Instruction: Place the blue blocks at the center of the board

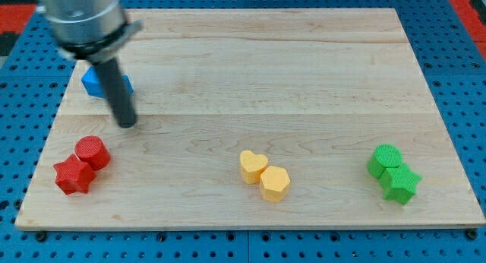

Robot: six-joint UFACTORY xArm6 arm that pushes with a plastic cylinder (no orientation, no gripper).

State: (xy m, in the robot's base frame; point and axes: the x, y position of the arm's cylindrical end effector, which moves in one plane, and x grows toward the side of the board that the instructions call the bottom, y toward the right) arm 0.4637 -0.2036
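My tip (127,123) rests on the counter (288,80) at the far left, just near-side and right of the blue blocks (97,81), which sit well left of the centre and are partly hidden behind the rod (two blue shapes can be made out, one on each side of it). The end effector is a bare rod, so it grasps nothing. To push well, I judge the tip should first circle to the blocks' left side, then drive rightward through their middle, slowly, keeping clear of the red cylinder (93,151) and red star (74,175).
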